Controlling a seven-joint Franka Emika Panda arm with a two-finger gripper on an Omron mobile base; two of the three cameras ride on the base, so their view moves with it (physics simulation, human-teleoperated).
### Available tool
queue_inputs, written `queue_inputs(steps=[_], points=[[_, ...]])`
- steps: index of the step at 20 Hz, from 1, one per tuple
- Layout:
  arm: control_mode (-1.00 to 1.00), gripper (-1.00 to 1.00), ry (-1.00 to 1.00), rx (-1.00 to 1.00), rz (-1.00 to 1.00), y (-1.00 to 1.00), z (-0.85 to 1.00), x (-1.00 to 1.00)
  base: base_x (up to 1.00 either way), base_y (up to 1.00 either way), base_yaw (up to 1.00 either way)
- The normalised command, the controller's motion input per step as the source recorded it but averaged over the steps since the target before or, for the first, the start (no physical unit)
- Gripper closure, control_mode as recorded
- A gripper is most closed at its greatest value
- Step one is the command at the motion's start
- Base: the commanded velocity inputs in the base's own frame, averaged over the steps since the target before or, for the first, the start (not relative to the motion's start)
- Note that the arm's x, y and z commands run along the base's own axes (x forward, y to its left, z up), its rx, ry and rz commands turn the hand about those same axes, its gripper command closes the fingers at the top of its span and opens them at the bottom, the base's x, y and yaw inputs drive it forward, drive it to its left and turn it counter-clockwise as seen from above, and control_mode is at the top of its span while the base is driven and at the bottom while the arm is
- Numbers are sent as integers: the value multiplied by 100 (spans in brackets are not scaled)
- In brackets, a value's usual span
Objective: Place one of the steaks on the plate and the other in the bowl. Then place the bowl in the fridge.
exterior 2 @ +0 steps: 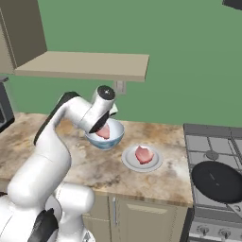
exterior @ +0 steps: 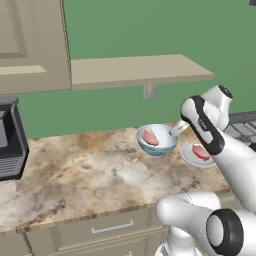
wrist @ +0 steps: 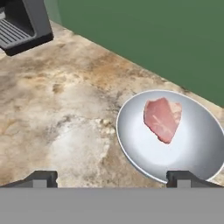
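Note:
The blue-patterned bowl stands on the marble counter with one pink steak lying inside it. Just to its right is the white-grey plate, and on it rests the other steak. My gripper hovers close over the bowl's near rim, open wide, nothing between its fingertips. In the hand view the bowl and its steak lie ahead and to the right. From the right base view the hand covers part of the bowl, beside the plate. The fridge is out of view.
A dark coffee machine sits at the counter's left end. To the right is a stove with a black frying pan. A beige shelf hangs above the counter against the green wall. Bare counter stretches left of the bowl.

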Motion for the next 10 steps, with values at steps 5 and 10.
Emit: queue_inputs(steps=[5, 10], points=[[-100, -100, 2, 3, -30, 0, 53, -75, 0, 0, 0], [-100, -100, -1, 6, -34, 23, 22, -91, 0, 0, 0]])
